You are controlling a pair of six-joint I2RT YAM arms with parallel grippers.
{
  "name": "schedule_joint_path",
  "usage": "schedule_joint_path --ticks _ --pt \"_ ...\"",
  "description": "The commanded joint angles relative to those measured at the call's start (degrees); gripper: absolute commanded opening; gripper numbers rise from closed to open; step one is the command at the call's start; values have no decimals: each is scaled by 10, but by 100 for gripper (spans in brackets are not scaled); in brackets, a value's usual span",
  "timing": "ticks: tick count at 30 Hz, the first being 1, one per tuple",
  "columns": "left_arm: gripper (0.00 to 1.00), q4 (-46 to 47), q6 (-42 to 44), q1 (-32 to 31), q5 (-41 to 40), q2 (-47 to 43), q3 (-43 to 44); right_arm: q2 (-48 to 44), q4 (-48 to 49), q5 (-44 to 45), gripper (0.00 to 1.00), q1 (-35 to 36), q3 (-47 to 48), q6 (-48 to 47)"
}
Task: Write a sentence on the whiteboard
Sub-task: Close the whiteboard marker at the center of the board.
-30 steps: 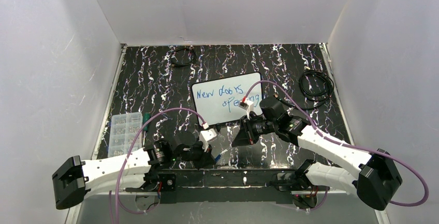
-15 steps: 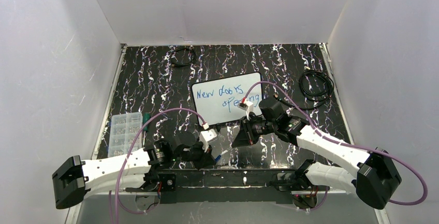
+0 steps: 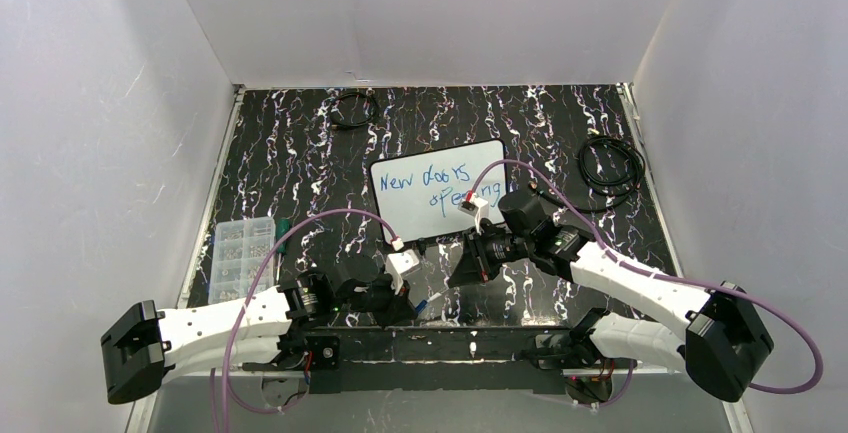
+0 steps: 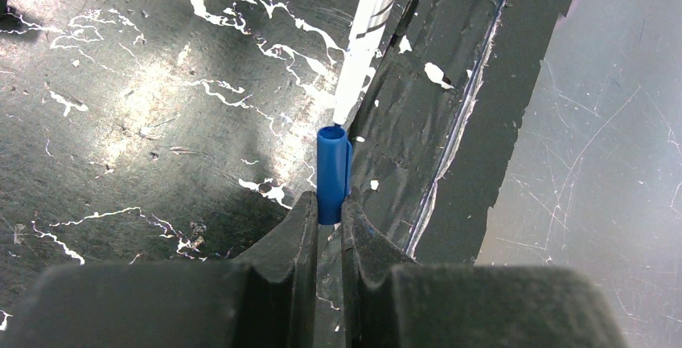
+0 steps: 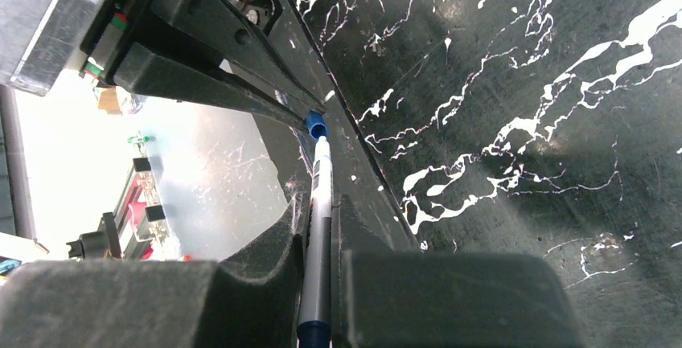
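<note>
The whiteboard (image 3: 440,193) lies flat at the table's middle, with the sentence (image 3: 440,185) on it in blue marker, two lines reading about "New doors opening"; my right arm covers part of the second line. My left gripper (image 4: 328,207) is shut on a blue marker cap (image 4: 332,173) low at the near edge; it also shows in the top view (image 3: 408,305). My right gripper (image 5: 322,211) is shut on the white marker (image 5: 320,203), whose tip end meets the cap (image 5: 317,126). In the top view the right gripper (image 3: 462,265) points toward the left one.
A clear plastic organiser box (image 3: 241,256) sits at the near left with a green-handled tool (image 3: 283,234) beside it. Coiled black cables lie at the far right (image 3: 610,165) and the far middle (image 3: 352,110). White walls enclose the table.
The right arm has shifted slightly left, bringing the marker closer to the cap. The left arm has stayed still.
</note>
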Motion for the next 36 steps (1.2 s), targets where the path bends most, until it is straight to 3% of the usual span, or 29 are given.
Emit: schedule_joint_path --ticks 1,36 --pt "0 2 7 -4 -2 -5 11 -1 14 -11 1 3 -5 -8" --pt "0 7 8 -6 5 5 14 3 38 -20 1 10 -18 2"
